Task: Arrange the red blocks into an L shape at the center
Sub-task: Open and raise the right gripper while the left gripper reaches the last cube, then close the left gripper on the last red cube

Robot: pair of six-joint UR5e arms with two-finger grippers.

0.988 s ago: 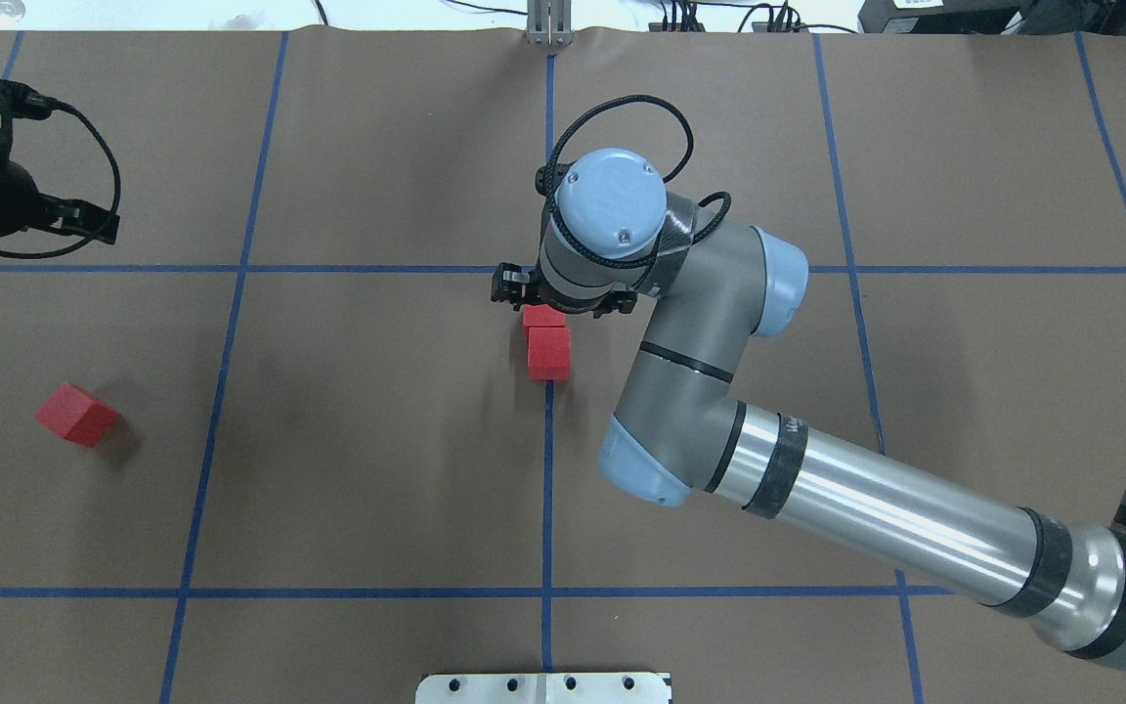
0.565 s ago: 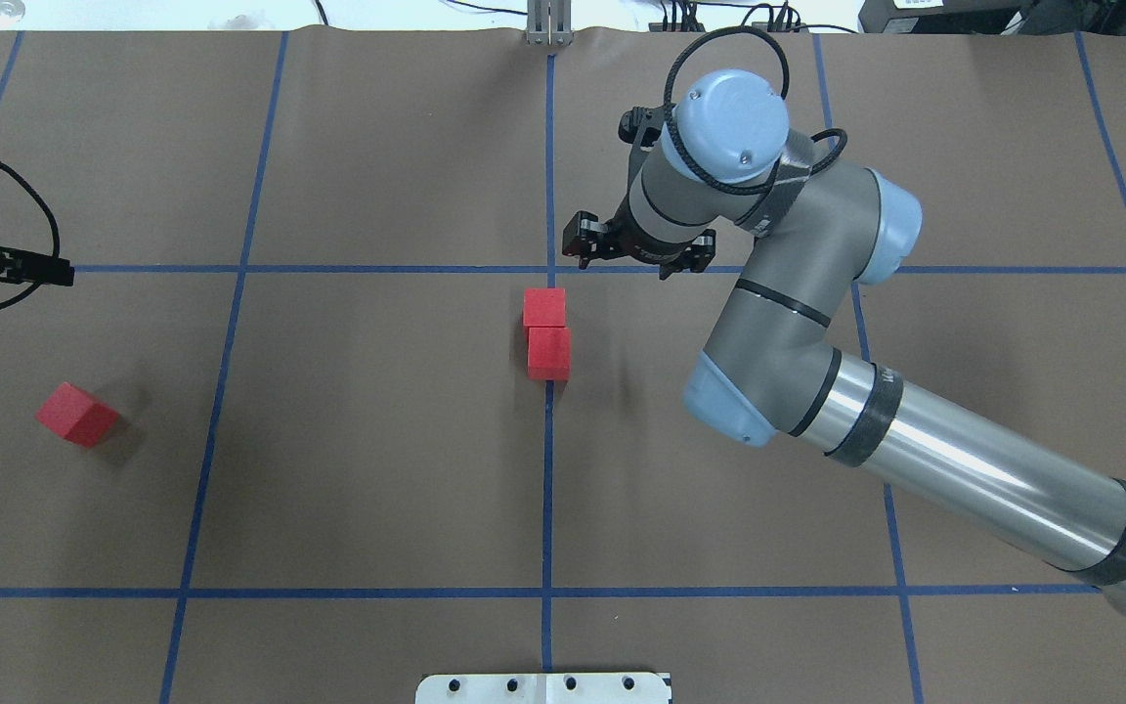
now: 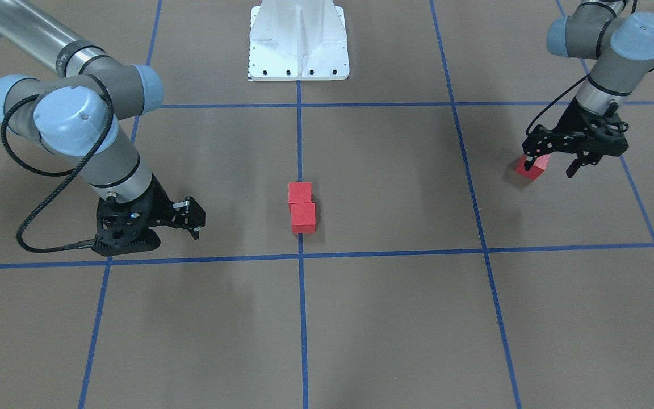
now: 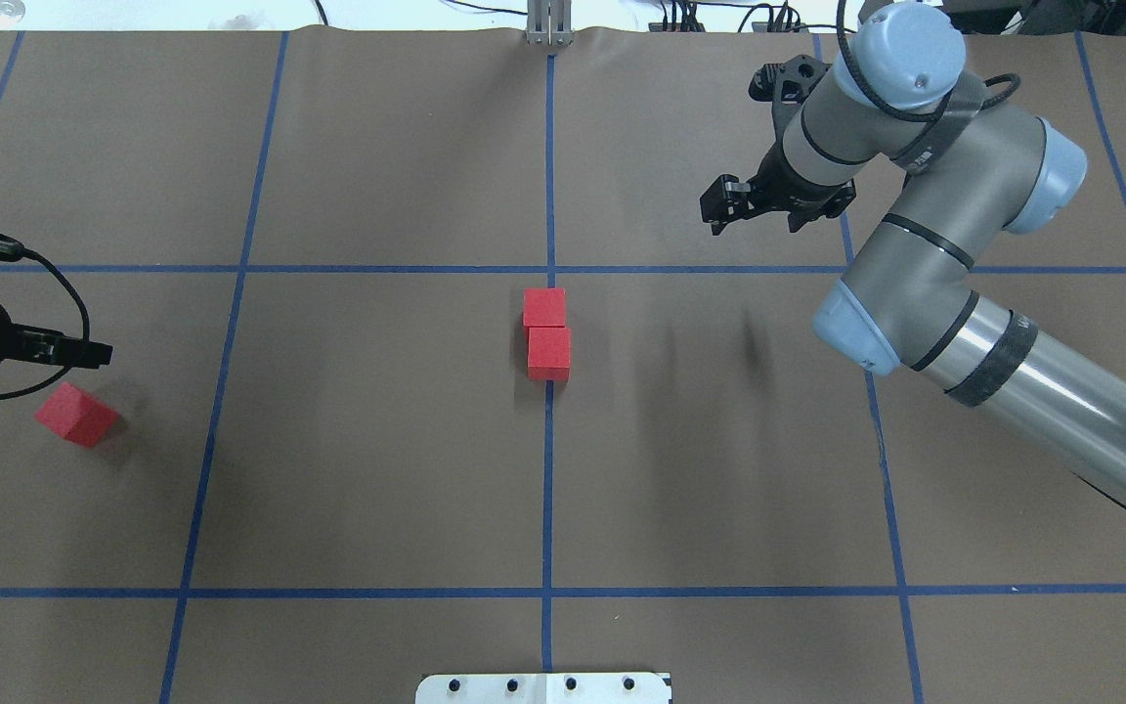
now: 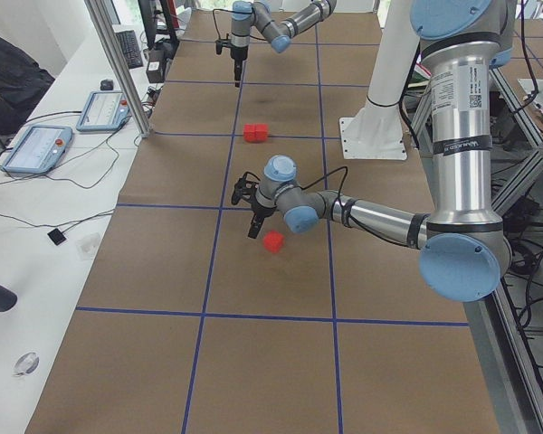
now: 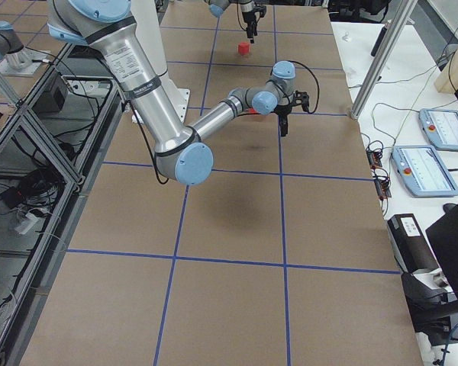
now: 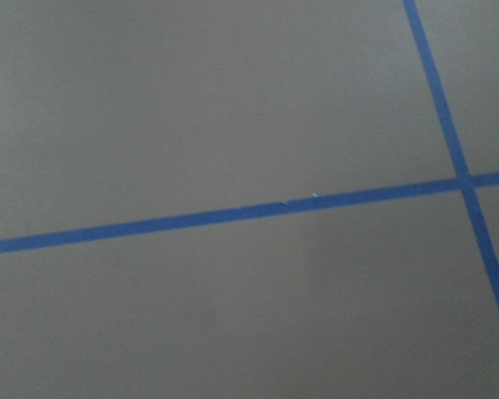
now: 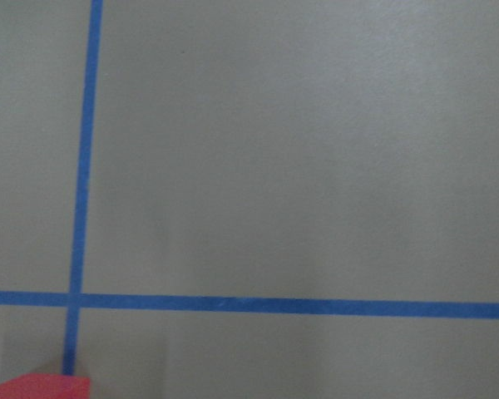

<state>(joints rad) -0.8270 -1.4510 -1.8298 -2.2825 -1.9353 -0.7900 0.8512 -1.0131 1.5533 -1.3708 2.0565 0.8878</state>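
Dead on the center (image 4: 485,323): first red block (image 4: 544,307) and second red block (image 4: 549,353), touching face to face. Forms a short straight run along the middle blue tape line (image 4: 547,489), just on the robot's side of the crossing. Not quite flush, with the second nudged a shade toward the robot's right. Plain matte cubes with crisp edges, sitting flat on brown matte paper. Plenty of bare floor on both flanks of the pair, and nothing crowding either long side.

Way out on the robot's left, well apart from the pair: third red block (image 4: 77,414), turned corner-on to the grid and sitting inside the outer square.

Right beside it, the left gripper (image 3: 549,168), black fingers spread wide and holding nothing. From the front, one fingertip overlapping the cube's edge. Not touching, though, held well above it.

Over on the robot's right, past the cross line and well clear of the pair: right gripper (image 4: 754,227), fingers apart and empty.

At the robot's edge of the floor, the white base (image 3: 298,40), smooth metal with a row of bolt holes.

From both wrist cameras, only brown floor and blue tape, plus a red sliver low in the right one.
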